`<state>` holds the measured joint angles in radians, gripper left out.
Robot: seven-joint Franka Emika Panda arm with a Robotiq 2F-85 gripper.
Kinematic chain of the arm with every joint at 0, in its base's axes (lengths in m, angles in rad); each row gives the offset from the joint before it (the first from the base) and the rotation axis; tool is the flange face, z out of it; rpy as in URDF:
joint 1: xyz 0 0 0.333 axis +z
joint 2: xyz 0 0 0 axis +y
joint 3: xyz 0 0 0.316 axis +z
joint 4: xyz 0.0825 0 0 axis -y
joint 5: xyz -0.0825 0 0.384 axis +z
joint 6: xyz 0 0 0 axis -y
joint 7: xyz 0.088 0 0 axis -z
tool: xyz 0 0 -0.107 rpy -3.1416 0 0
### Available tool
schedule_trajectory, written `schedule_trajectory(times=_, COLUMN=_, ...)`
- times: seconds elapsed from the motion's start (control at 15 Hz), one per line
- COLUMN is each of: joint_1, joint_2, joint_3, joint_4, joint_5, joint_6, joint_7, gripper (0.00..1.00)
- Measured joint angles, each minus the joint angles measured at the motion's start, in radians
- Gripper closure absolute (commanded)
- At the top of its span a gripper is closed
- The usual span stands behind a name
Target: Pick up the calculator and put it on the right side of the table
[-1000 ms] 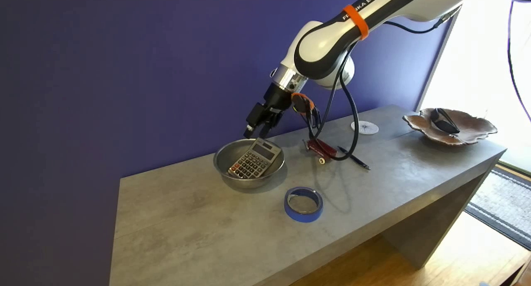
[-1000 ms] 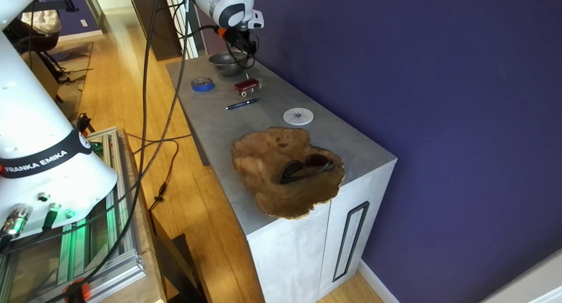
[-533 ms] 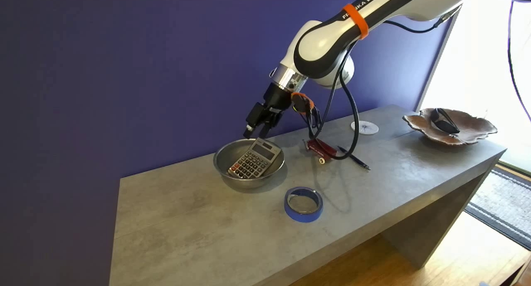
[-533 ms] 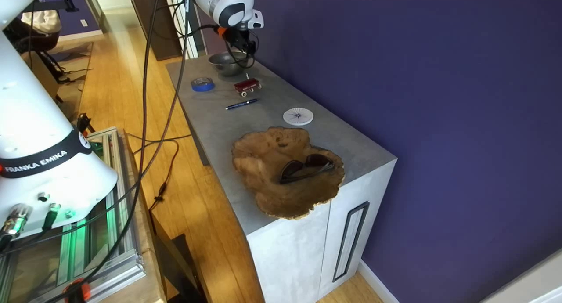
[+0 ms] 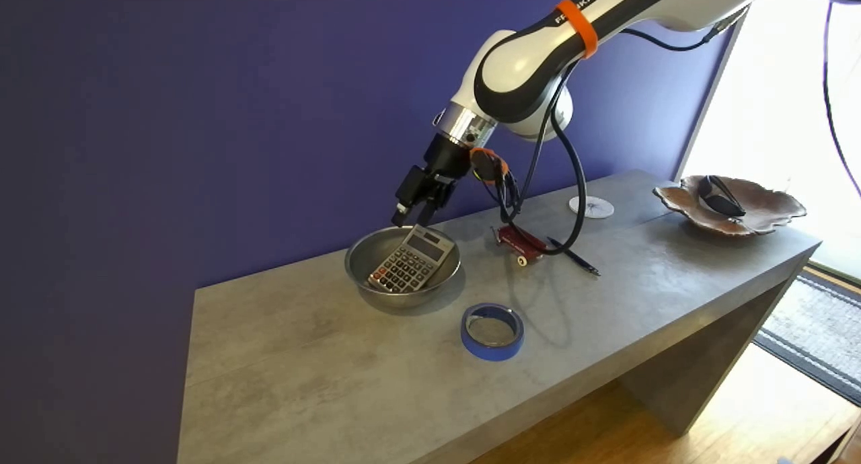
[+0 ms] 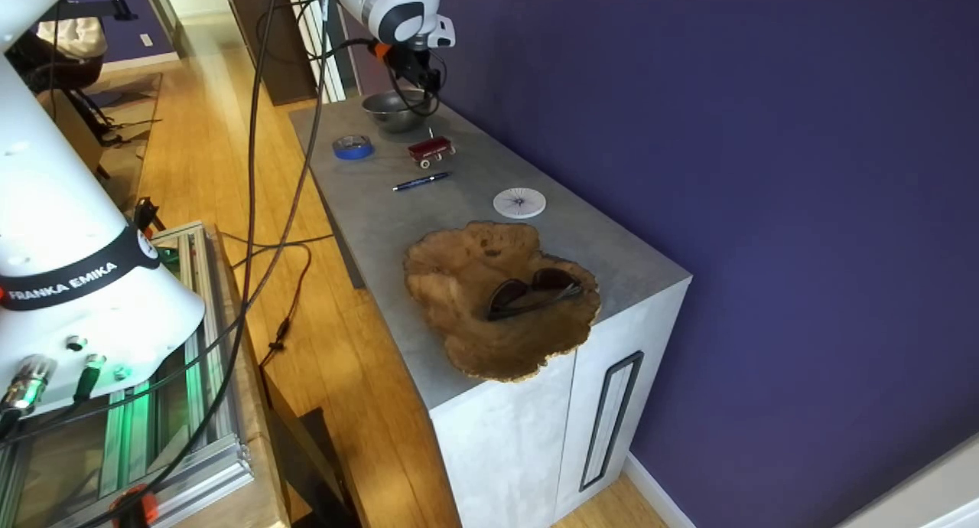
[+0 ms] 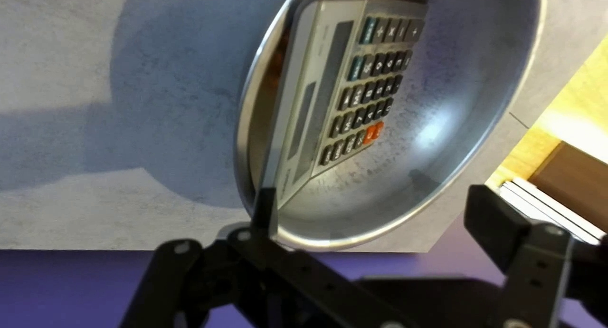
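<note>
Gripper [image 5: 412, 216] sits slightly shifted from its earlier position, jaws spread; calculator [image 5: 412, 259] leans, display end raised, inside the metal bowl [image 5: 401, 302] on the table [image 5: 289, 356].

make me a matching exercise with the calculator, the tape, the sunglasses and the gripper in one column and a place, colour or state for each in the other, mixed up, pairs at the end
Column one
1. calculator
2. roll of tape
3. sunglasses
4. gripper

Column two
A. blue and ring-shaped
B. jaws wide apart
C. tilted inside the metal bowl
D. lying in the brown dish

Right pairs: 1-C, 2-A, 3-D, 4-B
</note>
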<state>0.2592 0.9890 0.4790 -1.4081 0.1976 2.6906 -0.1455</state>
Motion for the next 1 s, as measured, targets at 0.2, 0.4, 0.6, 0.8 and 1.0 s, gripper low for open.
schedule_trajectory(times=0.2, joint_1=0.0, joint_2=0.0, joint_3=0.005, joint_4=0.001, joint_5=0.001, joint_6=-0.009, joint_7=0.0, gripper=0.0)
schedule_trajectory(times=0.4, joint_1=0.002, joint_2=0.0, joint_3=0.003, joint_4=0.003, joint_5=0.0, joint_6=-0.004, joint_7=0.0, gripper=0.0)
schedule_trajectory(times=0.6, joint_1=0.01, joint_2=0.0, joint_3=-0.003, joint_4=0.006, joint_5=-0.001, joint_6=0.023, joint_7=-0.001, gripper=0.0)
schedule_trajectory(times=0.8, joint_1=0.02, joint_2=0.0, joint_3=-0.017, joint_4=0.011, joint_5=-0.004, joint_6=0.054, joint_7=-0.002, gripper=0.0)
schedule_trajectory(times=1.0, joint_1=0.022, joint_2=-0.002, joint_3=-0.029, joint_4=0.012, joint_5=-0.004, joint_6=0.062, joint_7=-0.001, gripper=0.16)
